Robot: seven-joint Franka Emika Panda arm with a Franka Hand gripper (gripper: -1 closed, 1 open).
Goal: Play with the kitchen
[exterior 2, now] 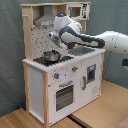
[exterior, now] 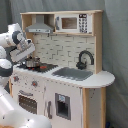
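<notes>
Arm reaches across the kitchen (exterior 2: pixel 60 75) worktop, wrist bent downward, gripper (exterior 2: pixel 56 46) poised just above the metal pot (exterior 2: pixel 50 56) on the hob; jaw state indeterminable.

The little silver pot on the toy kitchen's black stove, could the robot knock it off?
Maybe. The small shiny metal pot sits on the black hob set back from the counter's front edge, and the white robot arm's gripper hangs close above it, so a sideways swing might push it off. The arm also reaches under the grey hood of the white and light-wood toy kitchen, so lifting carelessly might bump it.
</notes>
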